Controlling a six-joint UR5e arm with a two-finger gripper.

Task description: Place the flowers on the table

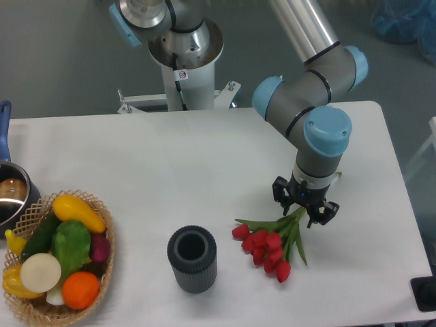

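In the fixed camera view, the gripper [304,206] is reaching straight down over the stem end of the flowers [268,247], whose red buds are lying on the white counter [204,170] just right of the dark ribbed cup [193,259] and well apart from the wicker basket [102,272] of vegetables. The jaws are sitting around the green stems, apparently pinching them, though the wrist is hiding the contact and a firm grip cannot be confirmed. The placing step appears to be nearly complete: the bunch is seemingly resting on the counter already, so the next move is calling for spreading the jaws and lifting straight up without dragging the stems.
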